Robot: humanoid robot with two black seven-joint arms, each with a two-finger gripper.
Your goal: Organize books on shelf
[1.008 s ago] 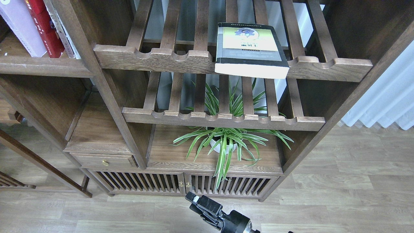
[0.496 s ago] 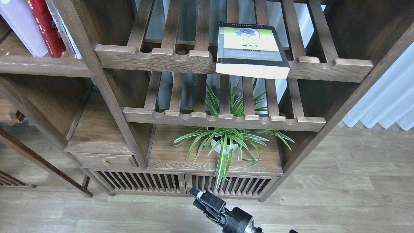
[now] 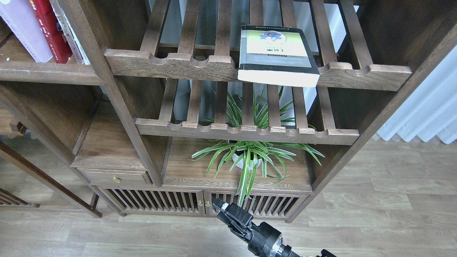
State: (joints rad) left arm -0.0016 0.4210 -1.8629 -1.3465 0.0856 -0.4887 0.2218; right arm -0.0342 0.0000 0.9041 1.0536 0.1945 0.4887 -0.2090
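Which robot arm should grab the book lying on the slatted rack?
Probably the right arm. Its gripper is the only one in view, low beneath the black-grey book, which lies flat, overhanging the rack's front rail. The left arm isn't visible.

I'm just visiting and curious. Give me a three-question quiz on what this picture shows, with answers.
1. True or false: the black-grey book stands upright among the others.
2. Which lies under the slatted racks: A) spider plant, B) lamp, C) box?
3. What colour is the book beside the lavender-white book on the shelf?

Key: 1. False, it lies flat on the upper rack. 2. A. 3. Red.
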